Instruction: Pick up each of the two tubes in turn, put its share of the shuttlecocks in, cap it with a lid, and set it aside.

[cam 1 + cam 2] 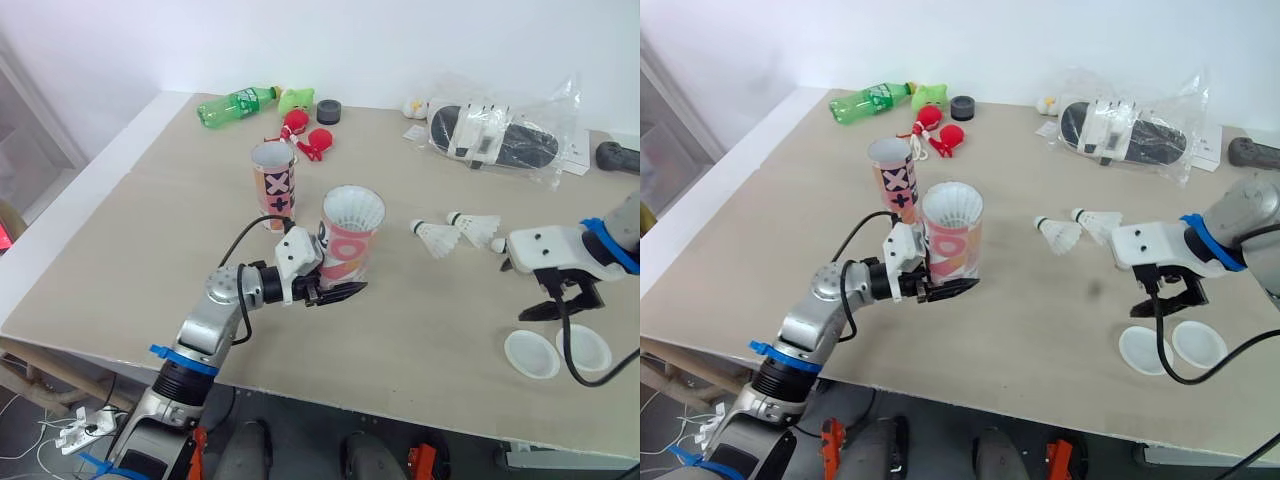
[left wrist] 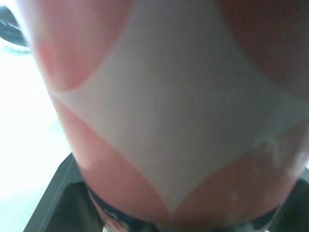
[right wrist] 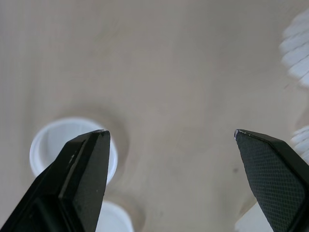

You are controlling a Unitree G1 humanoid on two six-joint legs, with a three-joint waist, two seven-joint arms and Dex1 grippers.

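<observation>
Item: we are gripping the pink tube [image 1: 348,245] upright in our left hand [image 1: 350,292]; our right hand [image 1: 562,303], open, is hovering nearest the lids [image 1: 531,353], lower right of frame.

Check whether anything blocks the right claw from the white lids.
Nothing visible does. The open right claw hangs close by the two white lids, with only bare table between them. The loose shuttlecocks lie off the other way.

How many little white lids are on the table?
2. One lid and the other lid lie side by side on the table, near the right pincer.
</observation>
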